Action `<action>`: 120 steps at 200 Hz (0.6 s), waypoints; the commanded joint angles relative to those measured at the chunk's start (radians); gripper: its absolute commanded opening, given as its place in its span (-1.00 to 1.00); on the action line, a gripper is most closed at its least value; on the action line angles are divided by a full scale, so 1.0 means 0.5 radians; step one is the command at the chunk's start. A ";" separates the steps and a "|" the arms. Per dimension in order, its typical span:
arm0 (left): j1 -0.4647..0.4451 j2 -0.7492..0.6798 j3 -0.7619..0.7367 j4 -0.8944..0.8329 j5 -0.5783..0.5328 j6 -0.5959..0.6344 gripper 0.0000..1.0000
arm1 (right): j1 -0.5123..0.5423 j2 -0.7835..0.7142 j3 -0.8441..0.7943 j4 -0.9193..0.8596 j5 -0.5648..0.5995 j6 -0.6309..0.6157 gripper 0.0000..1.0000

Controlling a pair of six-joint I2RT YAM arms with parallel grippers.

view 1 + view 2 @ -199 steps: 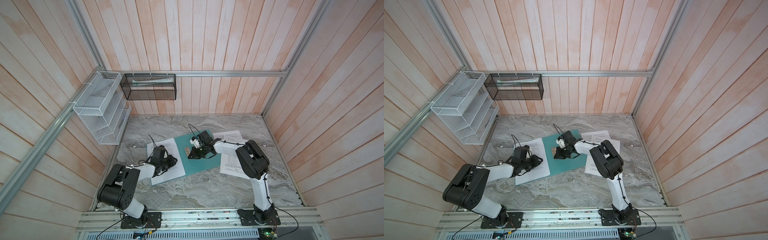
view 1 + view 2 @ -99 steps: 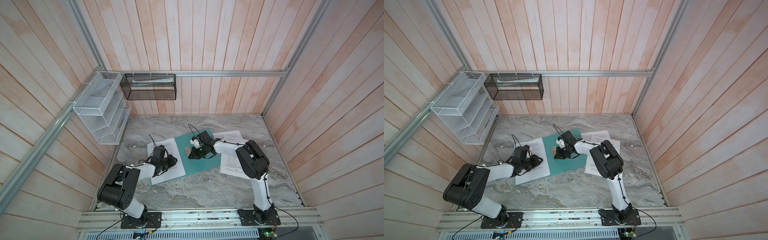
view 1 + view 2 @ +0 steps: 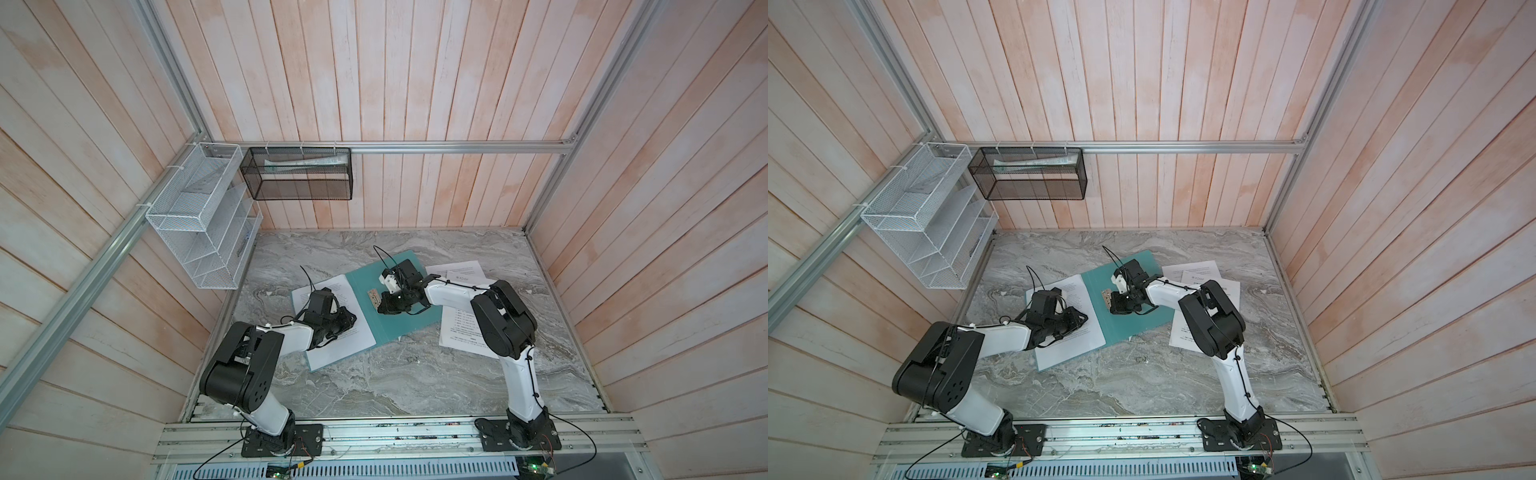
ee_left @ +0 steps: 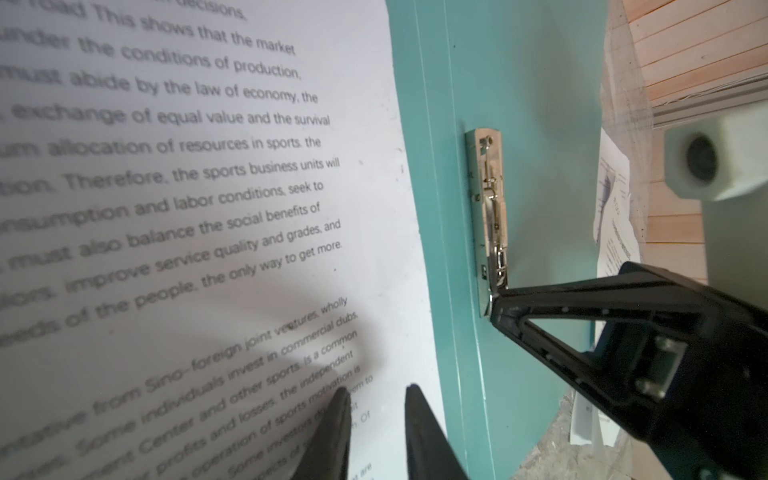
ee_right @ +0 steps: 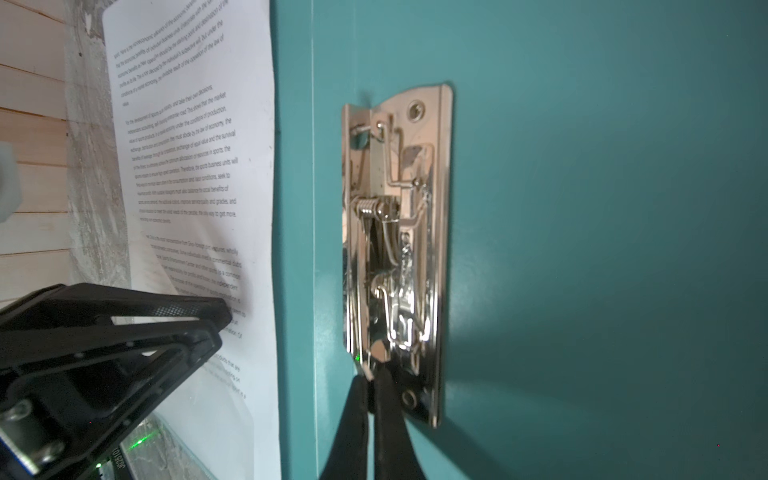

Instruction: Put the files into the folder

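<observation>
The teal folder (image 3: 399,328) (image 3: 1133,324) lies open on the marble table. My right gripper (image 3: 378,306) (image 5: 371,376) is shut on the lever end of its metal clip (image 3: 373,297) (image 5: 399,249), which the left wrist view also shows (image 4: 488,199). One of the files, a printed sheet (image 3: 349,345) (image 4: 208,166), covers the folder's left half. My left gripper (image 3: 353,320) (image 4: 376,390) stands on that sheet near the spine, its fingers a little apart with only paper showing between them. More files (image 3: 457,274) (image 3: 1183,332) lie right of the folder, partly under the right arm.
A white wire rack (image 3: 199,232) hangs on the left wall. A black mesh basket (image 3: 297,174) hangs on the back rail. Wooden walls close in three sides of the table. An aluminium rail (image 3: 395,432) with both arm bases runs along the front.
</observation>
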 commanded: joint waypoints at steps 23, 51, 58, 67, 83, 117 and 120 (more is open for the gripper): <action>-0.001 0.186 -0.120 -0.563 -0.210 0.026 -0.47 | -0.242 -0.034 -0.278 -0.033 0.015 0.086 -1.00; -0.003 0.197 -0.111 -0.566 -0.212 0.029 -0.47 | -0.252 -0.105 -0.216 0.039 -0.231 0.150 -1.00; -0.003 0.193 -0.114 -0.564 -0.212 0.029 -0.47 | -0.247 -0.116 -0.213 0.058 -0.276 0.168 -1.00; -0.003 0.192 -0.112 -0.565 -0.212 0.029 -0.48 | -0.239 -0.125 -0.212 0.075 -0.328 0.190 -1.00; -0.004 0.190 -0.112 -0.565 -0.215 0.030 -0.47 | -0.241 -0.144 -0.241 0.148 -0.433 0.256 -1.00; -0.003 0.182 -0.115 -0.565 -0.208 0.036 -0.47 | -0.171 -0.187 -0.173 0.068 -0.364 0.183 -1.00; -0.003 0.178 -0.119 -0.561 -0.208 0.036 -0.47 | -0.164 -0.193 -0.167 0.066 -0.358 0.176 -1.00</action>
